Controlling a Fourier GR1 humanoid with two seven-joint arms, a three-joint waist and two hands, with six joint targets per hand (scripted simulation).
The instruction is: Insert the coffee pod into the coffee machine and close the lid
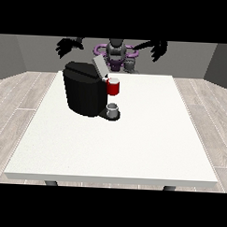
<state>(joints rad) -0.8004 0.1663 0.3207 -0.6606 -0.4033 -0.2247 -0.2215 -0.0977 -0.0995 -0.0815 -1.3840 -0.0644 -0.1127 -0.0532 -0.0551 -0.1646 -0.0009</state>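
A: Where does the pod (113, 88) sit?

B: It is the white-topped piece in the red holder, at the front of the machine (86, 89), just right of the black body and under the raised lid (99, 66). A grey cup (113, 109) stands below it on the drip base. Whether the pod is fully seated in its slot, the view does not tell.

A: And the hands?

B: Both are up at the far edge, well apart from the machine. The hand at the view's left (67, 46) hangs above and behind the machine's far-left corner, its fingers spread, holding nothing. The hand at the view's right (159, 49) is also splayed and empty, farther off to the right.

A: Which is nearer the lid?

B: Probably the one at the view's left. The lid lies near and right of it, down toward the table. The lid's long axis tilts, its free end pointing up and to the far left, its hinge near the pod.

A: So the coming move?

B: Likely a reach from the far side, down onto the lid's raised end, pressing it toward the near right over the pod. The machine (86, 89) sits left of the table (146, 145) centre, which favours that same hand.
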